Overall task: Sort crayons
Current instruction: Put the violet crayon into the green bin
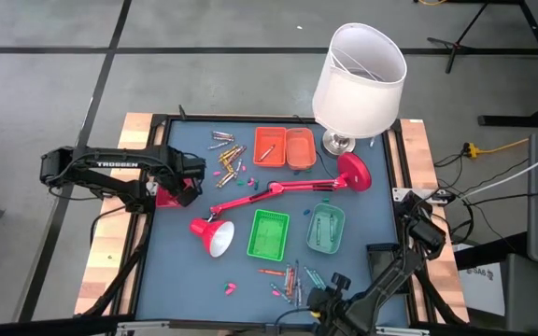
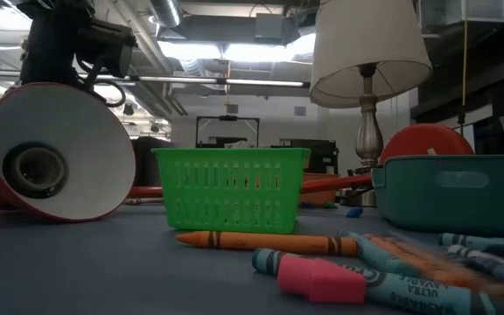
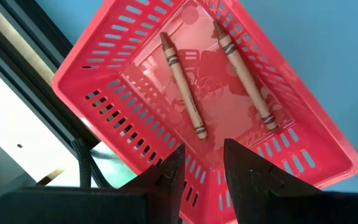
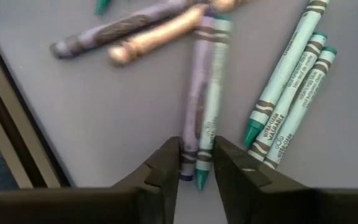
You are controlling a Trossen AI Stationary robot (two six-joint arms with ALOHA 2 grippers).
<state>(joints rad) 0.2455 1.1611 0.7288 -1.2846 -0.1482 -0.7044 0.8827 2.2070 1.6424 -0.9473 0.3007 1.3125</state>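
Note:
My left gripper (image 3: 204, 167) hangs open and empty over a red basket (image 3: 129, 93) at the table's left edge, also seen from above (image 1: 166, 197). Two crayons (image 3: 182, 87) lie on the basket's floor. My right gripper (image 4: 197, 163) is low over the near pile of crayons (image 1: 292, 278), closing on a purple crayon (image 4: 194, 106) and a green crayon (image 4: 213, 99) that lie side by side. Three teal crayons (image 4: 291, 93) lie beside them. More crayons (image 1: 227, 154) lie at the far left. My right gripper has the near ends of the purple crayon (image 4: 188, 167) and the green crayon (image 4: 204, 168) between its two fingers. The fingers come from above and stand on either side of the pair. Both crayons lie flat on the table, stretching away from the fingers.
A red desk lamp (image 1: 278, 191) lies across the table's middle, its white-lined head (image 1: 215, 235) at the left. A green basket (image 1: 268, 233) and a teal basket (image 1: 325, 229) stand near the middle. Two orange trays (image 1: 285, 147) and a white-shaded lamp (image 1: 360, 79) stand at the far side.

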